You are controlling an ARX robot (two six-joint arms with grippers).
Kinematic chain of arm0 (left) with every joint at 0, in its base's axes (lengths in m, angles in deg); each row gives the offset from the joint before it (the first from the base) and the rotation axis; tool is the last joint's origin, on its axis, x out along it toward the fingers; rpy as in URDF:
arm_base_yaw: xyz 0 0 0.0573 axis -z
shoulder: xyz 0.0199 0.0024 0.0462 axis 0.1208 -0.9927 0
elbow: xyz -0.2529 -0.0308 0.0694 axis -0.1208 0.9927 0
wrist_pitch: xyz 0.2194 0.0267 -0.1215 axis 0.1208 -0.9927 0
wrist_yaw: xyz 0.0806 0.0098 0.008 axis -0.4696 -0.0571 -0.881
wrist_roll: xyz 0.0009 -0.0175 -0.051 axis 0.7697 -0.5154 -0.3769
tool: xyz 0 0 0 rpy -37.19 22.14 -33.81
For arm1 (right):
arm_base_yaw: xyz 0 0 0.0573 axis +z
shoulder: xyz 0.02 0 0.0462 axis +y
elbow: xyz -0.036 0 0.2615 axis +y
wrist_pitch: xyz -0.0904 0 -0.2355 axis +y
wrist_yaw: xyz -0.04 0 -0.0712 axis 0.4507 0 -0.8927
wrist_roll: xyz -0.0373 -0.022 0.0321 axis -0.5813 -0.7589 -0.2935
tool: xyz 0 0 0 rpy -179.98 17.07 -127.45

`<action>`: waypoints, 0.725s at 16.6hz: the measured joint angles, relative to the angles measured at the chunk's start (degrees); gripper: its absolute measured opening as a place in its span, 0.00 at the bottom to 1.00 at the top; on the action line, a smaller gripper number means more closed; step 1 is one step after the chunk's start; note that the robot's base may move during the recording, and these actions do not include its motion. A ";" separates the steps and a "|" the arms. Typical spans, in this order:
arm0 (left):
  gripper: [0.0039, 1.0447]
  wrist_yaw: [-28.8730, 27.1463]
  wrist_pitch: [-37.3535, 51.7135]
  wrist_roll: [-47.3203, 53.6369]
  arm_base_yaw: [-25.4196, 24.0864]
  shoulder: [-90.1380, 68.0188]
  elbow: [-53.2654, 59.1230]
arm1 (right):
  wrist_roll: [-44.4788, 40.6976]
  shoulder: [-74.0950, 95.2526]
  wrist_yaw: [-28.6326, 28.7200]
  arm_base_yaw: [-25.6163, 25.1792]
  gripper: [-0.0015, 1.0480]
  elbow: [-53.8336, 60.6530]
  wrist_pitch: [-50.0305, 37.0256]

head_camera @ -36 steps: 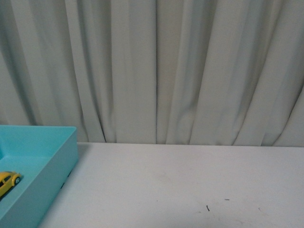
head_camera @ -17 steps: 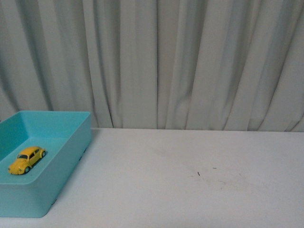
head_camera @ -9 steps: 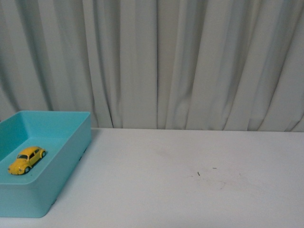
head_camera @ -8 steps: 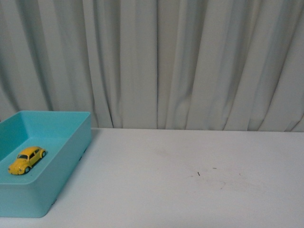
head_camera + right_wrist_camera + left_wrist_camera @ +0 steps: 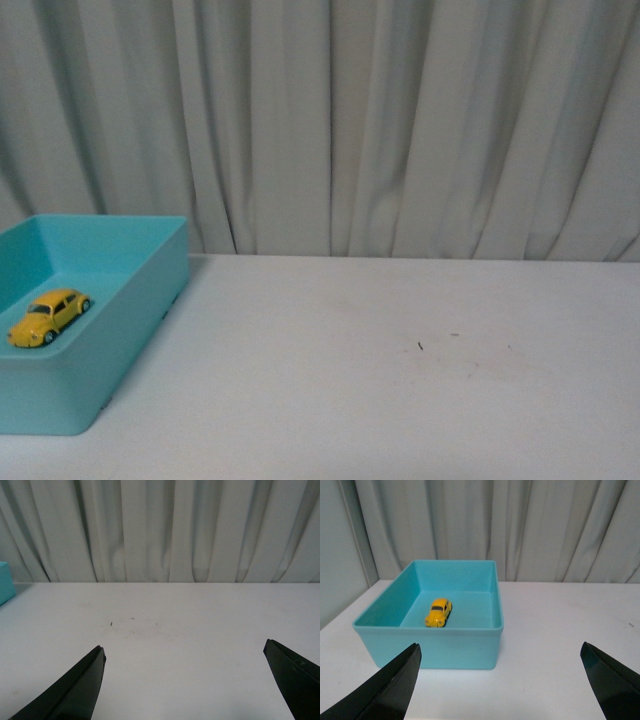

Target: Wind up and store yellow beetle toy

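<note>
While the yellow beetle toy (image 5: 47, 317) sits on its wheels on the floor of the turquoise bin (image 5: 150, 290), its long axis runs diagonally in the front view, one end toward the bin's near left and the other toward its far right. From the left wrist view the car (image 5: 438, 612) lies nearly lengthwise along the bin (image 5: 445, 650), closer to the near wall than the far one. Its body is glossy and rounded, with dark windows and small dark wheels. The bin is a smooth, matte, rectangular plastic box with straight walls and softened corners, standing at the left end of the white counter (image 5: 400, 380). Pale pleated curtains (image 5: 350, 120) hang behind. The left gripper (image 5: 502, 680) has its dark, tapered fingers (image 5: 390, 687) spread wide apart and empty, short of the bin. The right gripper (image 5: 192, 680) likewise shows its fingers (image 5: 75, 690) wide apart over bare counter.
</note>
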 joint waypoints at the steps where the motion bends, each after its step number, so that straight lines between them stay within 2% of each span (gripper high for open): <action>1: 0.94 -0.09 -0.04 0.00 0.00 0.00 0.00 | 0.02 -0.02 0.02 0.00 0.94 0.00 -0.02; 12: 0.94 -0.04 -0.13 -0.02 0.00 0.00 0.00 | 0.00 0.00 0.04 0.00 0.94 0.00 0.02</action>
